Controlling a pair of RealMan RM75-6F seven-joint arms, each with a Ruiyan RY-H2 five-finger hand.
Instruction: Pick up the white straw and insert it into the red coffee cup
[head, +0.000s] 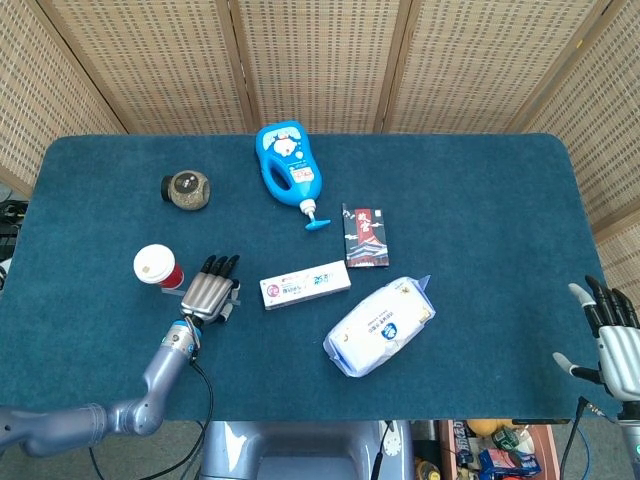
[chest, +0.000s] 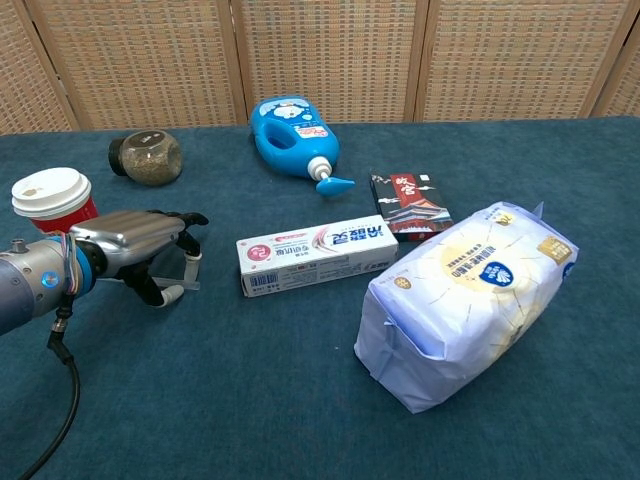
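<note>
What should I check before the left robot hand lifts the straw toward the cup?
1. Left robot hand over the white straw: ok, fingers arched down onto it.
2. Straw firmly pinched: cannot tell, fingers hide most of it.
3. Red coffee cup upright, lid on: ok.
4. Lid opening facing up and free: ok, a small dark hole shows in the chest view.
5. Toothpaste box apart from the hand: ok.
6. Right robot hand out of the way: ok, at the far table edge.

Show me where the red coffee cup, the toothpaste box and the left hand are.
red coffee cup (chest: 50, 189), chest view, on its white lid.
toothpaste box (chest: 315, 254), chest view, middle of its front face.
left hand (chest: 135, 235), chest view, back of the hand.
</note>
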